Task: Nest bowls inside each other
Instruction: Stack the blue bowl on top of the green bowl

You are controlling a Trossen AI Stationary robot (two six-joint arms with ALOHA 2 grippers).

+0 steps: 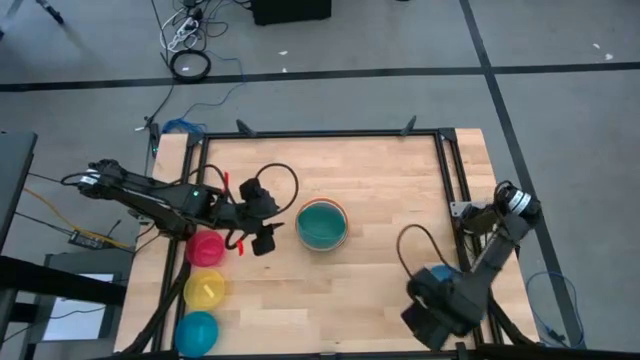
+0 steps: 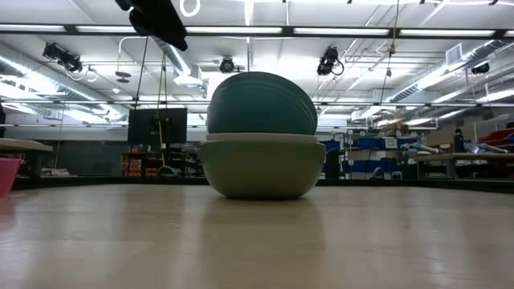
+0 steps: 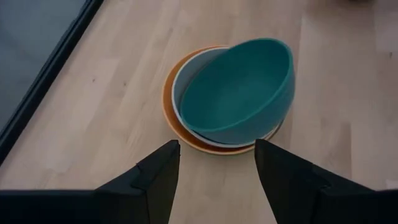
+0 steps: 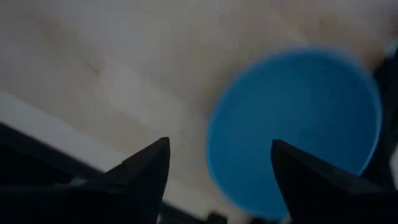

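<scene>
A stack of bowls (image 1: 322,225) stands mid-table. A teal bowl (image 3: 239,90) lies tilted in a white bowl (image 3: 186,74), with an orange rim (image 3: 171,115) outermost. In the low view the lowest bowl (image 2: 261,168) looks pale green. My left gripper (image 3: 214,168) hangs open just left of the stack (image 1: 270,238), above the table. Pink (image 1: 205,247), yellow (image 1: 204,289) and cyan (image 1: 196,331) bowls rest in a row near the left edge. My right gripper (image 4: 217,168) is open above a blue bowl (image 4: 292,124) at the front right (image 1: 432,305).
A black frame (image 1: 320,133) borders the tabletop at the far, left and right sides. Bare wood (image 1: 330,300) lies between the stack and the near edge. Cables loop over both arms.
</scene>
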